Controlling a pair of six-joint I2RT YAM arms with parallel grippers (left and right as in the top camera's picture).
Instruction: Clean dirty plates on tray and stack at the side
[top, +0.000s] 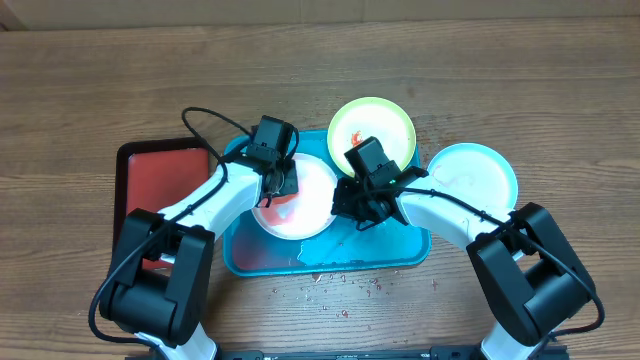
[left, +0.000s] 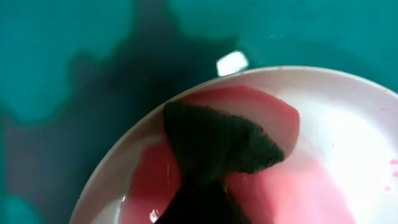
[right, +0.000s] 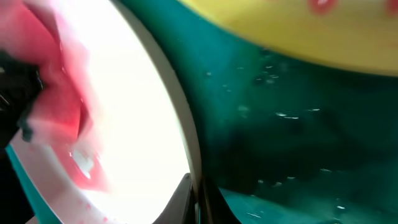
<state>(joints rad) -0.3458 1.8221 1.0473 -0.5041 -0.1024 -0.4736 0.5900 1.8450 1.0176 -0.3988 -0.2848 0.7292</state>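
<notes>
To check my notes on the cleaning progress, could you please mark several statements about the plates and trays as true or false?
1. The light blue plate lies on the table, right of the teal tray. True.
2. The yellow-green plate is spotless. False: it carries a red smear.
3. A dark sponge presses on the pale-rimmed plate, which shows pink smears. True.
4. The dark red tray lies right of the teal tray. False: it lies to its left.
</notes>
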